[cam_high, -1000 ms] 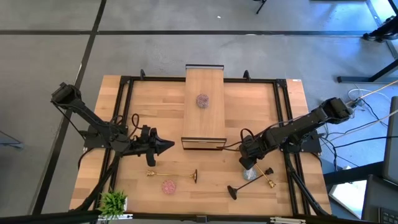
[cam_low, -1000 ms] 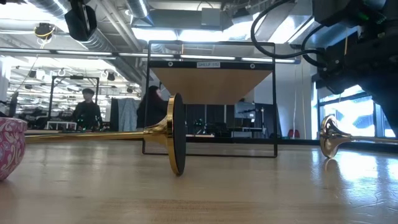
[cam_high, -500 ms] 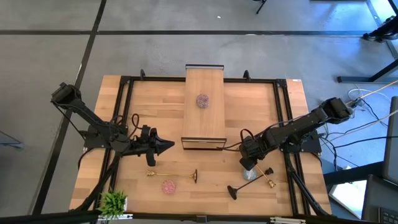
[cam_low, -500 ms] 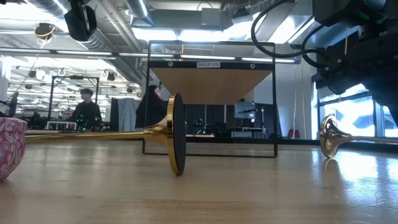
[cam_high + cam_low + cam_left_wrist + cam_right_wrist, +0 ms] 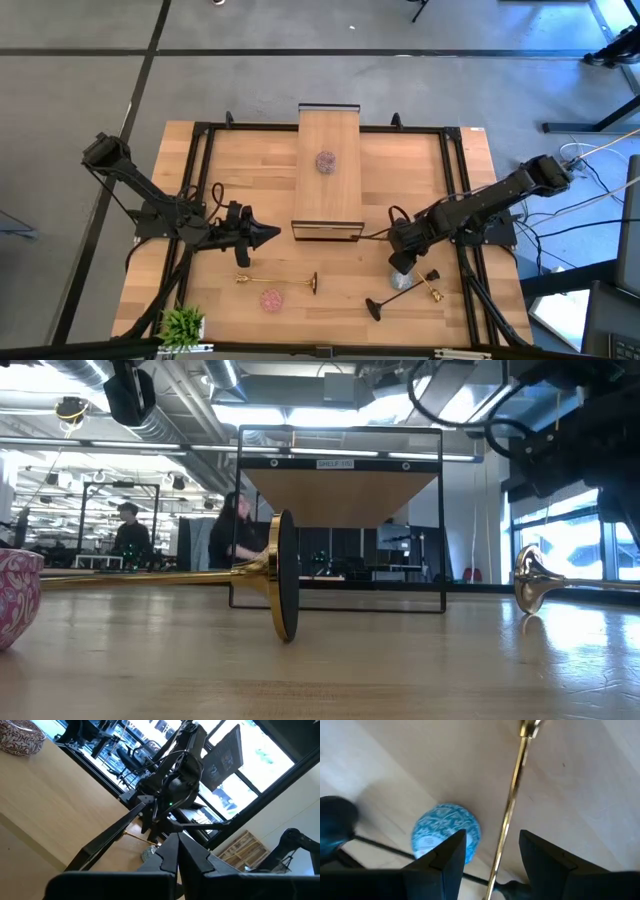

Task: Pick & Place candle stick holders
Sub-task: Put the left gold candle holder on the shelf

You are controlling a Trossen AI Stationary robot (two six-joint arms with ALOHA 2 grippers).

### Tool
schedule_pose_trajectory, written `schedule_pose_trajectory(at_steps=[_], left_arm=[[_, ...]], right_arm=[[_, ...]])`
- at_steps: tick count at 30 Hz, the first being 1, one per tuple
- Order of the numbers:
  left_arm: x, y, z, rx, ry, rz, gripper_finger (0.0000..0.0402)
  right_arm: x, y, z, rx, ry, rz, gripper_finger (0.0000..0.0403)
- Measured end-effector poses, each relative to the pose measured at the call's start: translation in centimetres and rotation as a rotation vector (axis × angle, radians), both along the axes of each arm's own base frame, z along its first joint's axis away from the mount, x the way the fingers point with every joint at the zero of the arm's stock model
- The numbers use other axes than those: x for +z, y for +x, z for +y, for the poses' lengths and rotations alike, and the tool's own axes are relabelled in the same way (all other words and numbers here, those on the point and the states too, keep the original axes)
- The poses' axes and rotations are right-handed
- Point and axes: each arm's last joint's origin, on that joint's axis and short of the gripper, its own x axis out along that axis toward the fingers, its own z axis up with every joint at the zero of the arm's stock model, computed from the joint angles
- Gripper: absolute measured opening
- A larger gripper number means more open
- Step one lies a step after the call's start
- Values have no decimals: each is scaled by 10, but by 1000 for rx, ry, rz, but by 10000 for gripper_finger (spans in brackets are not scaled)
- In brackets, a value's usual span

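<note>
On the wooden table, toward its front edge, the candle holders lie scattered. A gold holder rests on its side at front left, its stem running level and its round base standing on edge (the low view shows that base close up). Just in front of it sits a pink cup, which also shows at the edge of the low view. At front right lie a blue cup, a second gold holder and a long black holder, all close together. A purplish cup sits apart from these, on top of the wooden plank that spans the middle of the table.

The right gripper hangs just above the blue cup, with its two fingers parted about halfway and nothing between them. From the right wrist, the blue cup lies beyond the left-hand finger, and the gold stem passes through the gap between the fingers without touching either one.

The left gripper waits over the left half of the table, beside the plank's near end, its fingers pressed together and holding nothing. A small potted plant stands at the front left corner.
</note>
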Motion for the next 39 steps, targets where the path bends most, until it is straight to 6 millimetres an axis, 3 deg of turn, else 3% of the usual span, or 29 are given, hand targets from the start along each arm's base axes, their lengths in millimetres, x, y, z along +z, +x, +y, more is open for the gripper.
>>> schedule_pose_trajectory(at_steps=[14, 24, 32, 35, 39], left_arm=[[0, 0, 0, 0, -7, -1, 6], [0, 0, 0, 0, -7, -1, 2], [0, 0, 0, 0, -6, 0, 7], [0, 0, 0, 0, -6, 0, 6], [0, 0, 0, -4, -4, 2, 2]], right_arm=[[39, -18, -7, 19, 89, -202, 173], [48, -9, -3, 27, 145, -346, 169], [49, -8, -3, 30, 151, -359, 169], [51, -7, -1, 130, 167, -408, 169], [59, -5, 14, 552, 247, -621, 165]])
